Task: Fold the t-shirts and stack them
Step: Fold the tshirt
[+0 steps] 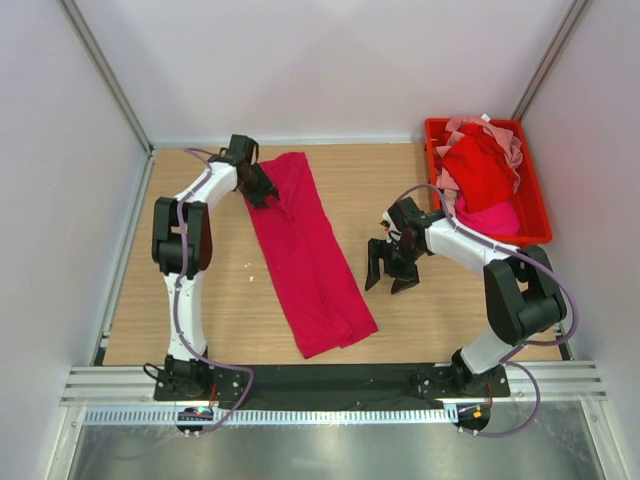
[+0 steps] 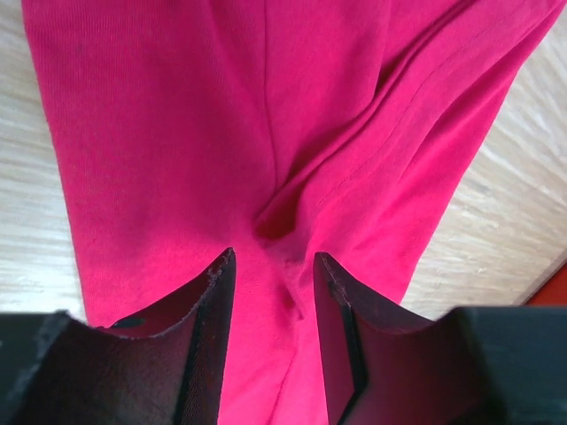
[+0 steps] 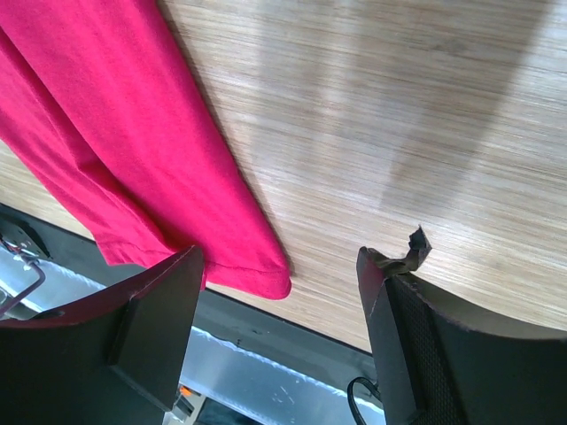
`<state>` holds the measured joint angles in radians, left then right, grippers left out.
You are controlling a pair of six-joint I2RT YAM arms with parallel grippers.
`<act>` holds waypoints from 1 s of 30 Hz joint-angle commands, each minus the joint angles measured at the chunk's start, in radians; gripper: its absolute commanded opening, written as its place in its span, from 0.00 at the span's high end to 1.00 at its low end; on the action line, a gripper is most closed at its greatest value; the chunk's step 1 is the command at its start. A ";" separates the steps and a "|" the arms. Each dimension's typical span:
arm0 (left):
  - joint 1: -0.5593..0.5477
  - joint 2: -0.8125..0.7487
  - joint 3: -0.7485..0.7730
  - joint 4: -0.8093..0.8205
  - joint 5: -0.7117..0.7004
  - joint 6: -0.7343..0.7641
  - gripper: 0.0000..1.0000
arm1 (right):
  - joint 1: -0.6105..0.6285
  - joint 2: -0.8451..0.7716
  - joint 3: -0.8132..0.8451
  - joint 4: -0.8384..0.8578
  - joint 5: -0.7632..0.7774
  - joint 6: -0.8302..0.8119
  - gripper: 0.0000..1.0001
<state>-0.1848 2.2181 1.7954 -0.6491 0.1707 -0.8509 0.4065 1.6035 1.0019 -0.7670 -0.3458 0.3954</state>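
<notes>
At the top view's upper left, the left gripper point(image 1: 265, 192) covers a corner of the crimson t-shirt point(image 1: 305, 250). At upper right, the red t-shirt point(image 1: 480, 170) buries most of the magenta t-shirt point(image 1: 490, 218) beneath.

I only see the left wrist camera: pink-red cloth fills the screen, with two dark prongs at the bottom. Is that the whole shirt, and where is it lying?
Observer: No, you only see one end. From the top camera, the crimson t-shirt is a long narrow strip lying slantwise on the wooden table, and the left gripper is over its far end.
Operator: Is it the only shirt around?
Observer: No. A red bin in the far right corner holds a loose heap of red and pale pink shirts, none of them folded.
</notes>
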 commanded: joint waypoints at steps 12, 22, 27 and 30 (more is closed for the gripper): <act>-0.005 0.054 0.105 0.006 -0.004 -0.027 0.76 | -0.006 0.006 0.010 -0.003 0.024 -0.020 0.23; -0.070 0.031 0.159 -0.009 -0.027 0.055 0.95 | -0.020 0.029 0.017 -0.003 0.025 -0.035 0.23; -0.116 0.020 0.159 -0.015 -0.033 0.076 0.94 | -0.023 0.039 0.015 0.002 0.024 -0.036 0.23; -0.130 0.031 0.160 -0.018 -0.030 0.092 0.93 | -0.024 0.041 0.017 0.002 0.022 -0.036 0.24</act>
<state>-0.3019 2.2822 1.9221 -0.6567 0.1493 -0.7975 0.3882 1.6440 1.0012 -0.7673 -0.3267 0.3706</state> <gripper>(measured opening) 0.066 0.765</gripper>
